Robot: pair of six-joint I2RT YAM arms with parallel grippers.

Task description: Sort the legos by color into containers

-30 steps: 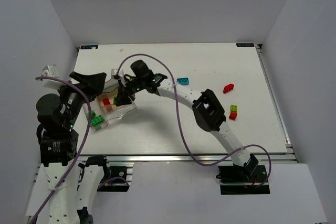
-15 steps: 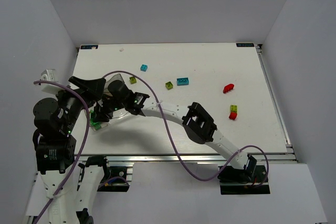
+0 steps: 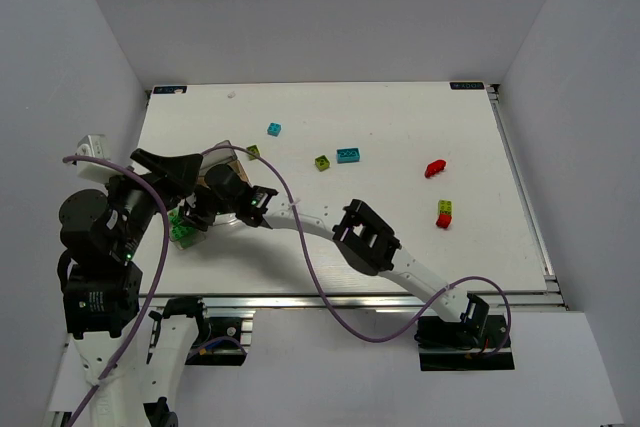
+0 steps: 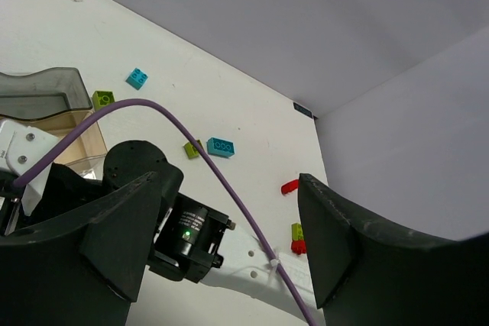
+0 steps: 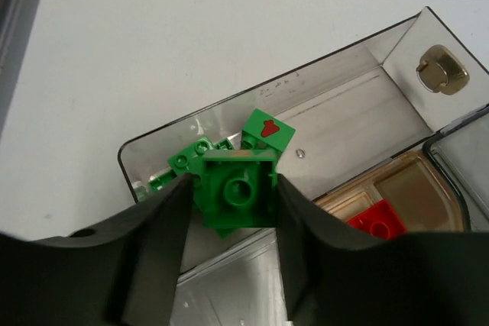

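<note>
My right gripper [image 5: 233,188] is opening to let go of a dark green brick [image 5: 237,195] just above the clear tray's [image 5: 229,104] end compartment. Other green bricks [image 5: 182,164] lie in that compartment, and a red brick [image 5: 378,223] lies in the adjoining one. In the top view the right gripper [image 3: 197,215] is over the tray's near-left end, beside green bricks [image 3: 183,231]. My left gripper [image 3: 180,164] is open and empty, raised above the tray. Loose on the table are a cyan brick [image 3: 348,155], a small cyan brick [image 3: 273,129], two lime bricks [image 3: 322,162], a red brick [image 3: 435,168] and a lime-and-red stack [image 3: 444,213].
The right arm [image 3: 370,242] stretches across the table's near middle, with a purple cable [image 3: 310,267] looping from it. A gold latch [image 5: 437,70] sits on the tray's far wall. The table's left edge [image 3: 140,147] runs close to the tray.
My right gripper has moved left and nearer along the tray with the green brick, from the red compartment to the green one. The left arm has shifted slightly.
</note>
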